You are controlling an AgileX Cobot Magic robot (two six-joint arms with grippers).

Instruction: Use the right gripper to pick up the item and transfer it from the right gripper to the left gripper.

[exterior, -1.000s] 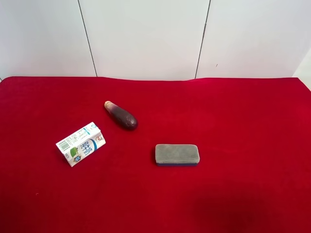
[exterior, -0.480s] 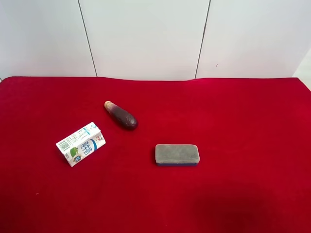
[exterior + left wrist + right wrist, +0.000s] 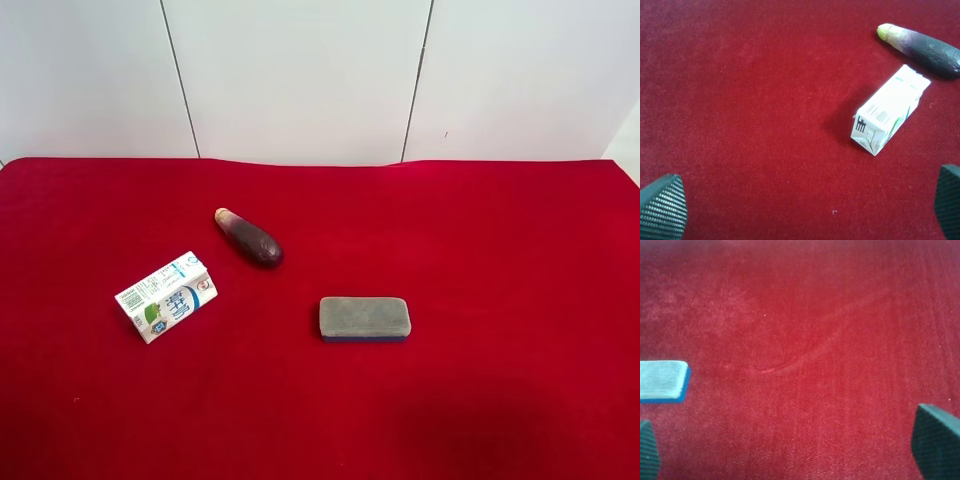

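Three items lie on the red cloth (image 3: 500, 250): a grey eraser with a blue base (image 3: 364, 318) near the middle, a dark purple eggplant (image 3: 249, 237), and a white milk carton (image 3: 166, 296) on its side. Neither arm shows in the exterior high view. My right gripper (image 3: 795, 450) is open and empty above bare cloth, and the eraser (image 3: 662, 381) lies apart from it at that view's edge. My left gripper (image 3: 805, 200) is open and empty, with the carton (image 3: 889, 116) and eggplant (image 3: 920, 44) lying ahead of it.
White wall panels (image 3: 300, 80) stand behind the table's far edge. A long crease (image 3: 830, 340) runs across the cloth in the right wrist view.
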